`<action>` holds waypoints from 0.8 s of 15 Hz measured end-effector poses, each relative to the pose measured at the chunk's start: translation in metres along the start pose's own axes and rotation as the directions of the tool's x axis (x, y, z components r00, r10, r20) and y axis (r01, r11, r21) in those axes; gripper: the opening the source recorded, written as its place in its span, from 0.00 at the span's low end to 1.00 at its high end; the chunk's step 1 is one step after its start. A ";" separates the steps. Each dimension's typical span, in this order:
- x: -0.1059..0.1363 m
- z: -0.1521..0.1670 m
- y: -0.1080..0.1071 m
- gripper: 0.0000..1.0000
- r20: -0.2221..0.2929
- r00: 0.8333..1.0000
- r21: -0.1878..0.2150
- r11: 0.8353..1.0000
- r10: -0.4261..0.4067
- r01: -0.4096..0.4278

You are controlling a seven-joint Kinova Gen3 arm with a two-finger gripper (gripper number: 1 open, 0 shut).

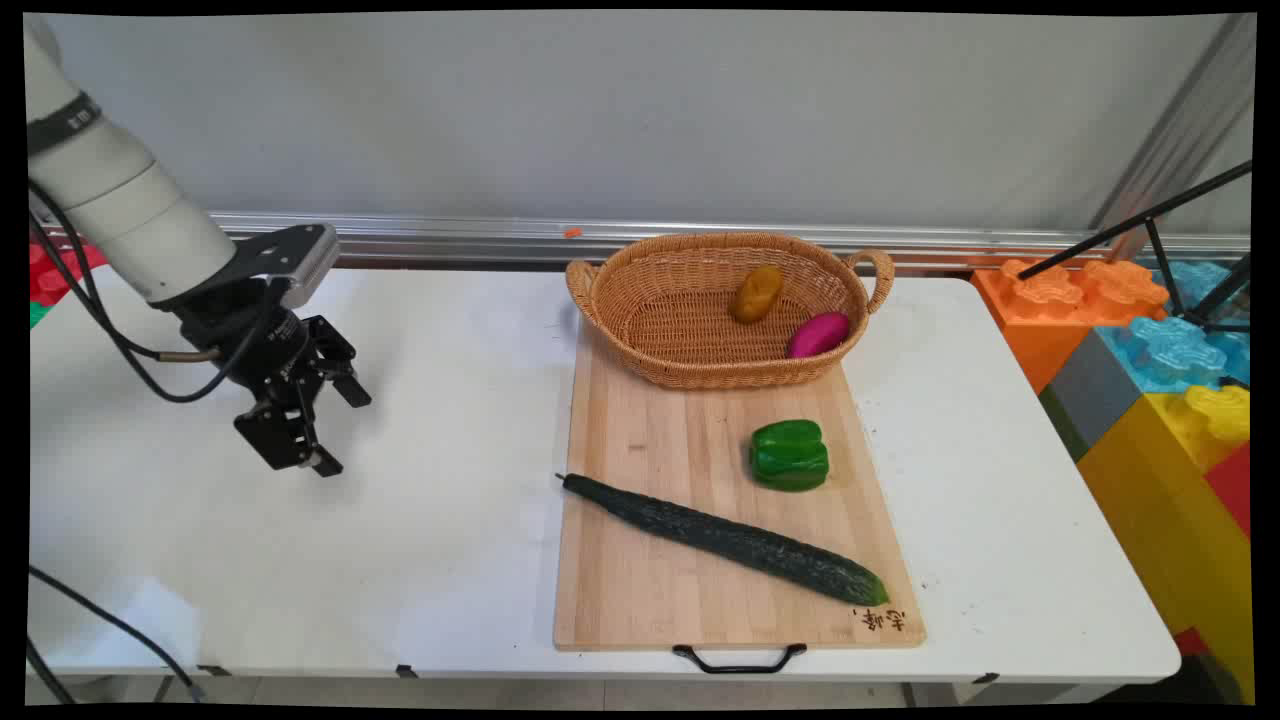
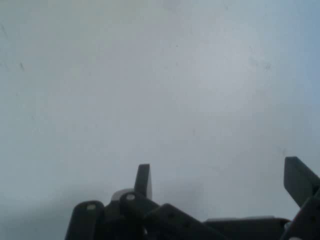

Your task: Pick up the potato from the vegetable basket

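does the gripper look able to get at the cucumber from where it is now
Probably yes. The gripper hangs open over bare table, empty, left of the cutting board. The cucumber lies uncovered on the board, its near tip toward the gripper, nothing between them.

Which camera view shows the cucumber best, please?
The main view: the cucumber lies whole and diagonal on the cutting board, near the green pepper. The hand view shows none of it, only bare white table.
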 end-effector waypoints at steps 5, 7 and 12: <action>0.014 0.012 -0.021 1.00 -0.190 0.975 0.001 0.993 -0.113 0.115; 0.033 0.018 -0.035 1.00 -0.274 0.950 0.017 0.986 -0.153 0.163; 0.102 0.036 -0.068 1.00 -0.404 0.899 0.069 0.974 -0.170 0.215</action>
